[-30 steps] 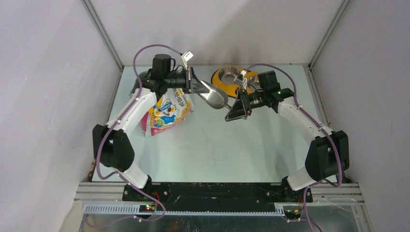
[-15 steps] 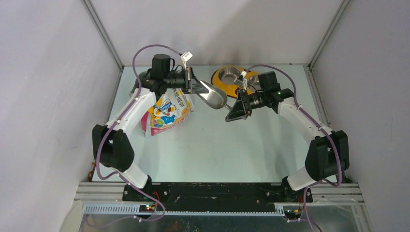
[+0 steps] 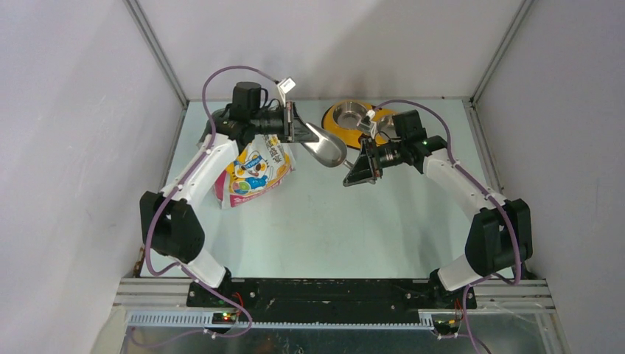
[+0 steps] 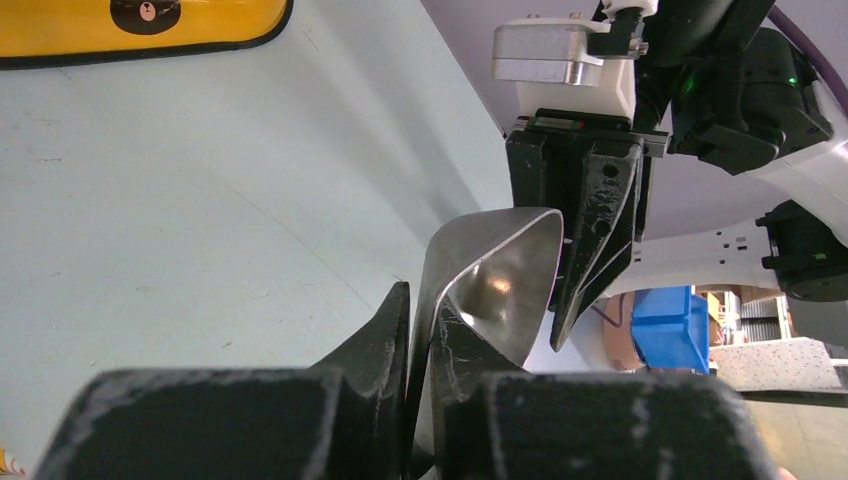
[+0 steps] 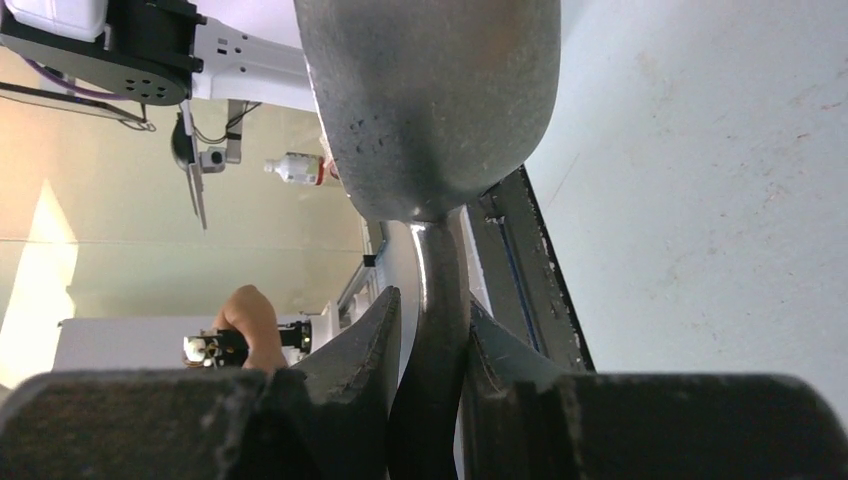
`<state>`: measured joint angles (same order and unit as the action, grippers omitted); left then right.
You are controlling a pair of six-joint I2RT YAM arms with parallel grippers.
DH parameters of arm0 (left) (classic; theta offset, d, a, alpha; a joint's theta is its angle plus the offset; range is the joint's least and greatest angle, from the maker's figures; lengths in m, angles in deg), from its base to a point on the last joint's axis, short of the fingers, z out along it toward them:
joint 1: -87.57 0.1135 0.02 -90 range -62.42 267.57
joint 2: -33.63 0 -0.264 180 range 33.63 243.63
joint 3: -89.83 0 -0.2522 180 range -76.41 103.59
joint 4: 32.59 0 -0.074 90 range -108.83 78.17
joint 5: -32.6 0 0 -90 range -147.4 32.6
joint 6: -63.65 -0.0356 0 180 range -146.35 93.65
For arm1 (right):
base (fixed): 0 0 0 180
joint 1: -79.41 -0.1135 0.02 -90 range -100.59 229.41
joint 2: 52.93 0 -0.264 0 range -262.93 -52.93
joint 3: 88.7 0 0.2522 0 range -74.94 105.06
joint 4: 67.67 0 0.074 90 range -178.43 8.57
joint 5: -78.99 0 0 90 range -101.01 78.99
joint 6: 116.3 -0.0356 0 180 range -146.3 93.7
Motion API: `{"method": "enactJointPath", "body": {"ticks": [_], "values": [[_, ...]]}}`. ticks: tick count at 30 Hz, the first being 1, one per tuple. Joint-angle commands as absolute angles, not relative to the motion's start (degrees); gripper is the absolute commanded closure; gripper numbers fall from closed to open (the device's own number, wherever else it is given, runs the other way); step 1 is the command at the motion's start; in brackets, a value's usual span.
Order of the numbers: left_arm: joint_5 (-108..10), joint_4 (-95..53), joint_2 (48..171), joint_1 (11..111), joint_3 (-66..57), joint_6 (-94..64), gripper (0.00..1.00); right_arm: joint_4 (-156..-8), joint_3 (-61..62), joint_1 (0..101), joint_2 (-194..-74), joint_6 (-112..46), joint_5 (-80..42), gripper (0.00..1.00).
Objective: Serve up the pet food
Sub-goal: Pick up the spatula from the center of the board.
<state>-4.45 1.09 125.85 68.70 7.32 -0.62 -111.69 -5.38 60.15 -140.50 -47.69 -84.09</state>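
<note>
The grey metal scoop (image 3: 329, 149) hangs in the air between my two grippers. My left gripper (image 3: 298, 131) is shut on the thin edge of the scoop's bowl (image 4: 497, 290), with its fingertips (image 4: 425, 300) clamped on the metal. My right gripper (image 3: 351, 175) is shut round the scoop's handle (image 5: 440, 290), and the bowl (image 5: 430, 100) extends beyond it. The white-orange-pink cat bag (image 3: 254, 171) lies under my left arm. No kibble shows. The yellow double-bowl feeder (image 3: 339, 131) sits at the back behind the scoop.
The feeder's yellow rim (image 4: 140, 25) shows at the top of the left wrist view. The right gripper's body (image 4: 590, 200) faces the left camera closely. Grey walls and metal frame rails (image 3: 158, 55) close in the table on three sides.
My right wrist has stayed almost still. The left arm and the scoop have stayed almost still.
</note>
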Motion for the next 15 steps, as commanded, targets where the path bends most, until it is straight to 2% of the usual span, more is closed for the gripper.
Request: {"method": "enactJointPath", "body": {"ticks": [1, 15], "values": [[-5.45, 1.34, 122.71, 69.27, 9.19, -2.96, 0.86, -110.83, -4.35, 61.08, -136.59, -45.52, -81.63, 1.00], [-5.48, 0.78, 120.50, 69.65, 6.52, -3.39, 0.96, -104.74, -4.36, 64.39, -133.64, -52.77, -80.61, 1.00]]}}
